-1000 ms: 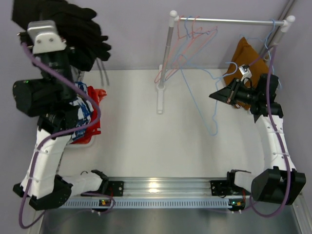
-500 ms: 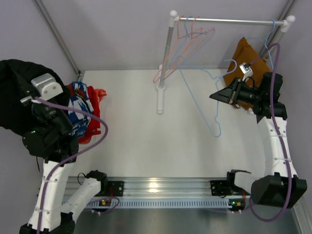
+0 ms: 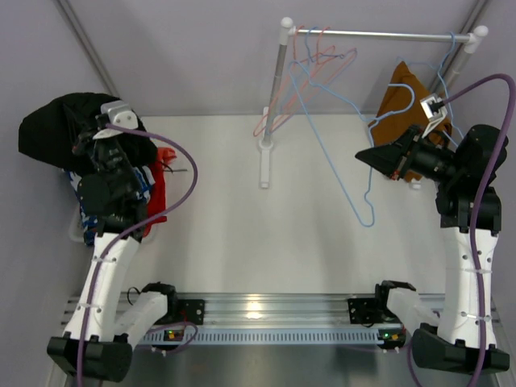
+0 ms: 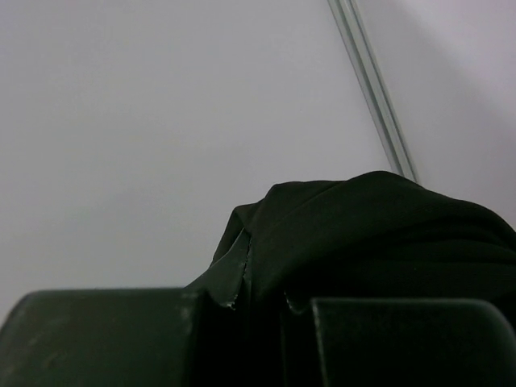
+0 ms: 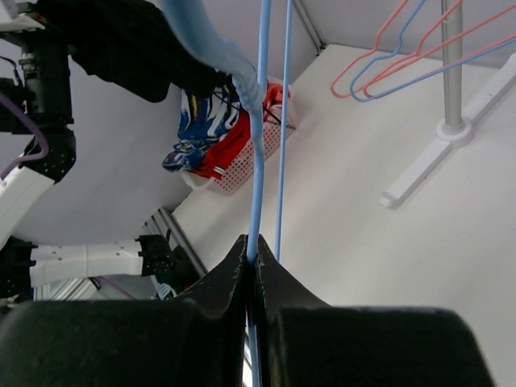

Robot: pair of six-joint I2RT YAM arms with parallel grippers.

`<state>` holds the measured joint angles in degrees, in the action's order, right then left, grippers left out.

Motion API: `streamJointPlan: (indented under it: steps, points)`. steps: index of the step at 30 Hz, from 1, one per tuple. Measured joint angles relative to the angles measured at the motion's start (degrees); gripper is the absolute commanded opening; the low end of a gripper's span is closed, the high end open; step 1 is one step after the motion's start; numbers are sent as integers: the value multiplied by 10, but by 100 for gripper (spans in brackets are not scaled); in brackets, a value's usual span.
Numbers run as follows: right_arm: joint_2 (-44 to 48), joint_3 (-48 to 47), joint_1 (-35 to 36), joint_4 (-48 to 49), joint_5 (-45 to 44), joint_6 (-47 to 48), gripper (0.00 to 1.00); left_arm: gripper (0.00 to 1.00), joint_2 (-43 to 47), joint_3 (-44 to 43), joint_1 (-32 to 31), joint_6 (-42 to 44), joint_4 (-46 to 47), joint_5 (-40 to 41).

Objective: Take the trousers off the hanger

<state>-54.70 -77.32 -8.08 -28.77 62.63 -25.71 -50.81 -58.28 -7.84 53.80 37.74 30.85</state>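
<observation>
**Top view:** my left gripper (image 3: 83, 142) clamps the black trousers (image 3: 48, 129) above the removed pile (image 3: 160, 165), seemingly for release. My right gripper (image 3: 369, 156) pinches the blue hanger (image 3: 367, 223), steadying it.

**Left wrist:** fingers (image 4: 97, 339) closed tight on black cloth.

**Right wrist:** jaws pressed together on the hanger wire.

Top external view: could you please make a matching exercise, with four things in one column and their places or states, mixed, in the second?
1. black trousers
2. blue hanger
3. brown trousers
4. pink hangers

A. hanging near the right end of the rail
B. pinched in the right gripper
C. gripped by the left gripper
D. empty, near the rail's left end

Pairs: 1-C, 2-B, 3-A, 4-D.
</observation>
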Motion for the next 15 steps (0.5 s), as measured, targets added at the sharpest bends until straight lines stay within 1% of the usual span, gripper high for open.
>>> streamJointPlan:
  steps: [2, 6, 8, 10, 12, 15]
  points:
    - [0, -1, 0, 0, 0, 0, 0, 0, -37, -13, 43, -22, 4, -19]
    - [-9, -1, 0, 0, -6, -3, 0, 0, -121, -45, 175, -94, -8, -58]
    - [-10, -1, 0, 0, -7, -4, 0, 0, -150, -50, 242, -139, -33, -82]
    - [-12, -1, 0, 0, -8, -4, 0, 0, -156, -47, 286, -176, -69, -114]
    - [-13, -1, 0, 0, -9, -5, 0, 0, -149, -30, 312, -204, -93, -154]
    - [-17, -1, 0, 0, -11, -7, 0, 0, -121, 3, 320, -224, -129, -218]
